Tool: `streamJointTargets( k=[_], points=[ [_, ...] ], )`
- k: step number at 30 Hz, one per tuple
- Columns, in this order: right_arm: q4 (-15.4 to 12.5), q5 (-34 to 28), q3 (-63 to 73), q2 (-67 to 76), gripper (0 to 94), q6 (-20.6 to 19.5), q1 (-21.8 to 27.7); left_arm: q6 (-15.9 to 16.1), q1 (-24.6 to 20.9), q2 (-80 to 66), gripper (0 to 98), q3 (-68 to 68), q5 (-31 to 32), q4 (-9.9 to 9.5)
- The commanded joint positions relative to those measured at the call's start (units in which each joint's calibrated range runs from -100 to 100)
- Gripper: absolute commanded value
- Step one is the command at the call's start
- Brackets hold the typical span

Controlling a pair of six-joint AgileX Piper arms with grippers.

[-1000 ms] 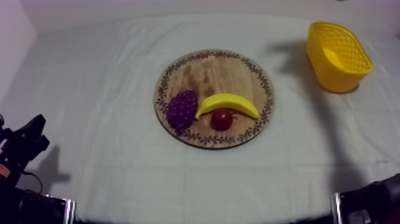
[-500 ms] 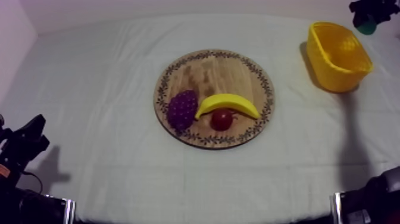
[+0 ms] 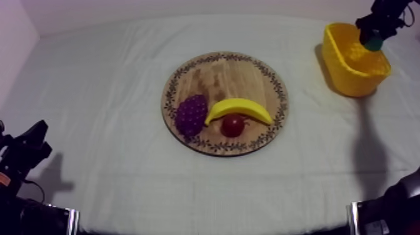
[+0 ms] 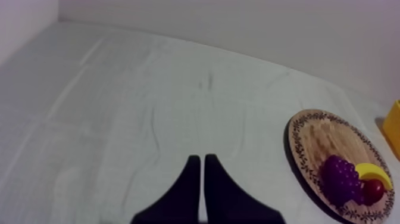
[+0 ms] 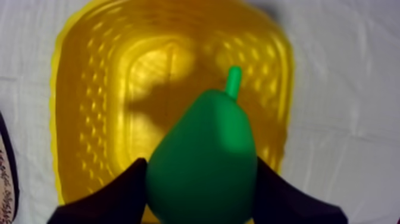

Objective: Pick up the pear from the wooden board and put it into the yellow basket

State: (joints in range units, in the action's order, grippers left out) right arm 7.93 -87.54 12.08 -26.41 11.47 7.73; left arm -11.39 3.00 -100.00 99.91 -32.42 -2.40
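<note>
Our right gripper (image 3: 376,32), opening round the green toy pear (image 5: 205,149), lets it go over the open yellow lattice basket (image 5: 95,107), well apart from the round wooden board with the patterned rim (image 3: 219,69). We judge the placing step in hand: next, finish the release. Our left gripper (image 4: 198,179) rests closed on nothing.

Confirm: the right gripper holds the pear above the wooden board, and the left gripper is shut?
No: the right wrist view shows the pear above the yellow basket, not the wooden board. The right gripper is letting it go; the left gripper is shut.
</note>
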Motion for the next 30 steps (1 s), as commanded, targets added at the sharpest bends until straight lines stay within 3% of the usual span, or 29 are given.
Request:
streamJointTargets(
  k=[1,9,16,19,23,30],
  points=[
    [0.12,0.11,-0.75,-0.62,56.1,-0.16,-0.38,-0.02,0.0,0.0,0.1,-0.02,0.0,-0.02],
    [0.81,1.27,-1.03,-2.25,77.8,-1.02,-1.09,-0.02,0.0,0.0,0.1,-0.02,0.0,-0.02],
    [0.84,1.02,1.05,0.89,82.5,-1.05,-0.67,-0.02,0.0,0.0,0.1,-0.02,0.0,-0.02],
    [0.75,0.62,1.25,4.65,78.8,-1.07,-0.69,-0.02,0.0,0.0,0.1,-0.02,0.0,-0.02],
    [0.11,1.0,-0.35,11.92,64.4,-1.31,-0.77,-0.02,0.0,0.0,0.1,-0.02,0.0,-0.02],
    [-2.51,7.38,-11.17,29.45,45.9,-3.15,-0.56,-0.02,0.0,0.0,0.1,-0.02,0.0,-0.02]
  ],
)
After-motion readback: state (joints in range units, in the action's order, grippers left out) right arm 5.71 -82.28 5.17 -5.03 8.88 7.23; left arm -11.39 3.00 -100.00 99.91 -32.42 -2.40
